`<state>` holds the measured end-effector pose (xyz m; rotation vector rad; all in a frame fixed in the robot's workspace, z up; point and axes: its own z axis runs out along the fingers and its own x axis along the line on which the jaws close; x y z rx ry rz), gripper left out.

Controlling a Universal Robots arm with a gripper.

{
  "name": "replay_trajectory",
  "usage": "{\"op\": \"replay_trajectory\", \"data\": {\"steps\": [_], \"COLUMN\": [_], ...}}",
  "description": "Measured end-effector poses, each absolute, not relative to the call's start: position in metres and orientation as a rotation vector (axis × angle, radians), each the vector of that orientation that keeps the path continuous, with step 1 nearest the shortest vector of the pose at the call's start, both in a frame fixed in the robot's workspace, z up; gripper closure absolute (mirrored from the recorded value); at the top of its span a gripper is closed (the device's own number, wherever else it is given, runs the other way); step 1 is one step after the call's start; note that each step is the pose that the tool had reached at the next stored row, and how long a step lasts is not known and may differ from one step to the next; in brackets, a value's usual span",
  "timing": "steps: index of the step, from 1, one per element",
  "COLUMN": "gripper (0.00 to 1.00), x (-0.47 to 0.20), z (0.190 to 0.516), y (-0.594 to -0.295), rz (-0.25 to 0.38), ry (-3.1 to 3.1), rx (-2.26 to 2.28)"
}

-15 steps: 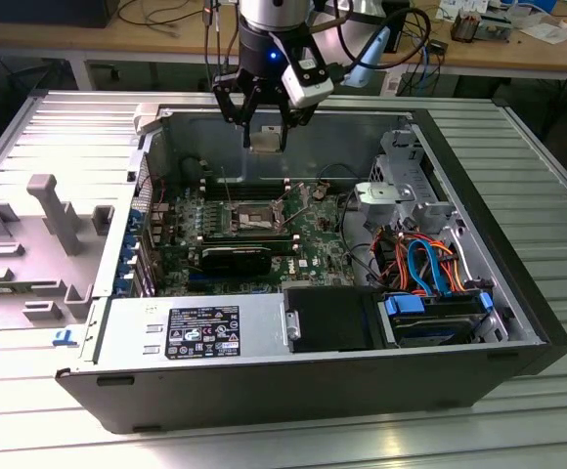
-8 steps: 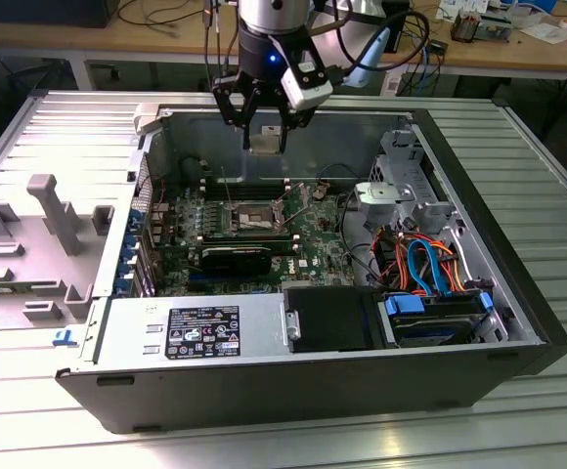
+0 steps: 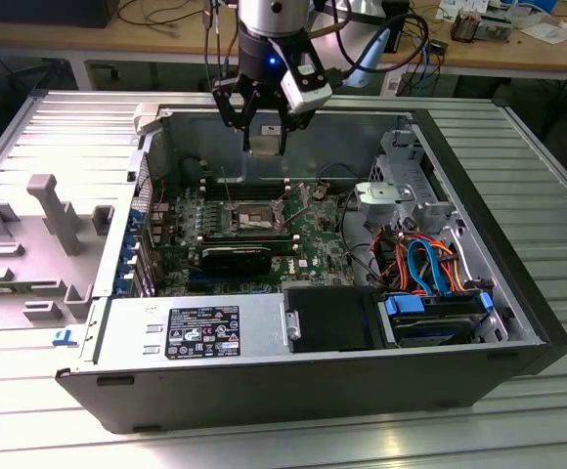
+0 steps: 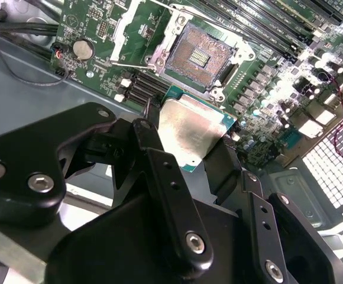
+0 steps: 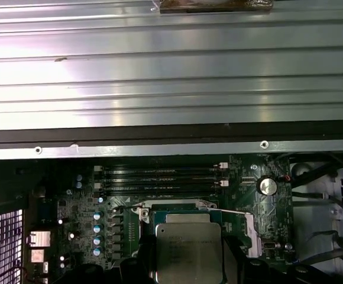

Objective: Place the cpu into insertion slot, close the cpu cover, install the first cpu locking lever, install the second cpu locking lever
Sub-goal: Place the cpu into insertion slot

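Gripper (image 3: pixel 264 135) hangs over the open computer case (image 3: pixel 117 391), up near the case's far wall in the exterior view; its jaws are narrowed onto the cpu chip (image 3: pixel 264 142), one dark finger (image 4: pixel 146 135) on each of two opposite edges.

Cpu chip is in the air, well above the green board (image 3: pixel 323 230) and not seated; silvery metal top faces both wrist cameras (image 4: pixel 189 127) (image 5: pixel 188 251), lying flat between the fingers with a thin green edge showing in the second wrist view.

Socket (image 4: pixel 198 56) is uncovered on the board; dark centre with rows of contacts bare, silvery rim around it. In the exterior view it (image 3: pixel 247 217) sits below the gripper, toward the near side. In the first wrist view the chip overlaps most of it; only part of the rim (image 5: pixel 171 207) is visible.

Cover frame (image 4: pixel 126 26) looks swung back off the socket on one side; a thin wire lever (image 4: pixel 130 64) runs just beside the socket, unlatched as far as I can tell.

Long black memory slots (image 5: pixel 159 176) run near the socket; coin battery (image 5: pixel 267 186) on the board; black block (image 3: pixel 239 257) just nearside of the socket; power supply box (image 3: pixel 196 334) along the near wall; orange and blue cables (image 3: pixel 420 259) toward the exterior view's right; case stands on a ribbed metal table (image 3: pixel 538 195).
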<state>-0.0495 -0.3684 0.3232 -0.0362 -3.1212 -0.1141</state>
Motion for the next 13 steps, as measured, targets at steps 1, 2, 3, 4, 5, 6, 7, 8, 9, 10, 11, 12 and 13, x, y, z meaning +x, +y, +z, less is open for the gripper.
{"op": "replay_trajectory", "data": {"steps": [1, 2, 3, 4, 5, 6, 7, 8, 9, 10, 11, 12, 13], "gripper": [0.45, 0.45, 0.45, 0.45, 0.45, 0.45, 0.45, 0.45, 0.45, 0.45, 0.45, 0.45, 0.45], "x": [-0.0496, -0.0496, -0.0496, -0.0496, -0.0496, -0.0496, -0.0496, -0.0496, -0.0496, -0.0496, -0.0496, -0.0496, -0.0496], "z": [0.3228, 0.3227, 0.3224, 0.3222, 0.3217, 0.3214, 0.321, 0.3206, 0.3202, 0.3197, 0.319, 0.3185, 0.3182], "y": [-0.3685, -0.3685, -0.3685, -0.3685, -0.3686, -0.3686, -0.3686, -0.3686, -0.3686, -0.3686, -0.3687, -0.3687, -0.3687], "rz": [-0.114, -0.114, -0.114, -0.114, -0.114, -0.114, -0.114, -0.114, -0.114, -0.113, -0.113, -0.113, -0.113], "ry": [-3.121, -3.121, -3.121, -3.121, -3.121, -3.121, -3.121, -3.121, -3.121, -3.121, -3.121, -3.121, -3.121], "rx": [-0.036, -0.036, -0.036, -0.036, -0.037, -0.036, -0.036, -0.036, -0.036, -0.036, -0.036, -0.036, -0.036]}}
